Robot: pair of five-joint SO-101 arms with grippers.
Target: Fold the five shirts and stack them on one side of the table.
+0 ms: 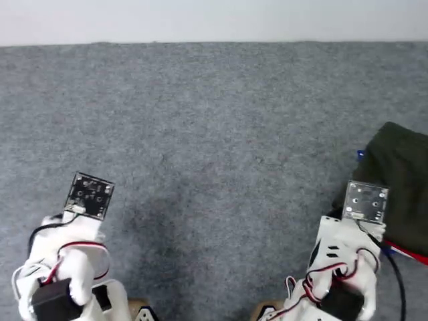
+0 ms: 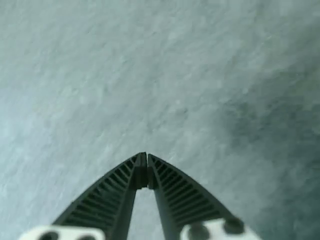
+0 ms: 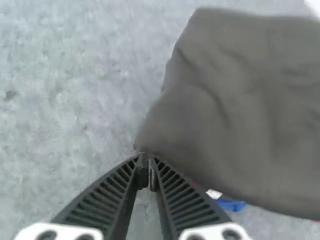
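Shirts sit in a folded stack (image 1: pixel 401 174) at the far right edge of the grey felt-like worktop (image 1: pixel 214 120), with a dark olive-green cloth shirt (image 3: pixel 240 110) on top.

Well to the left of the stack stands the left white arm (image 1: pixel 67 261), its small square wrist camera board (image 1: pixel 90 195) pointing up the worktop. The left fingers (image 2: pixel 142 162), black and ribbed, are pressed together tip to tip. They hold nothing and hang over bare grey surface, well apart from the stack.

Between that arm and the stack the grey surface carries only a soft shadow.

Just beside the stack's near-left corner stands the right white arm (image 1: pixel 344 261), its own square camera board (image 1: pixel 365 200) overlapping the stack's left edge in the high view. The right fingers (image 3: pixel 142 167) are likewise pressed together, their tips right at the nearest corner of the dark olive-green shirt. They do not nip the fabric; whether they touch it cannot be told.

Under the top shirt, a thin blue edge (image 3: pixel 231 204) shows at one side of the stack, a small white tag (image 3: pixel 214 194) just beside it, and a red edge (image 1: pixel 411 251) shows along the stack's near side.

Count: two arms, two pairs of fingers, one stack. One shirt is partly visible, with blue and red slivers beneath. How many shirts lie in the stack cannot be told.
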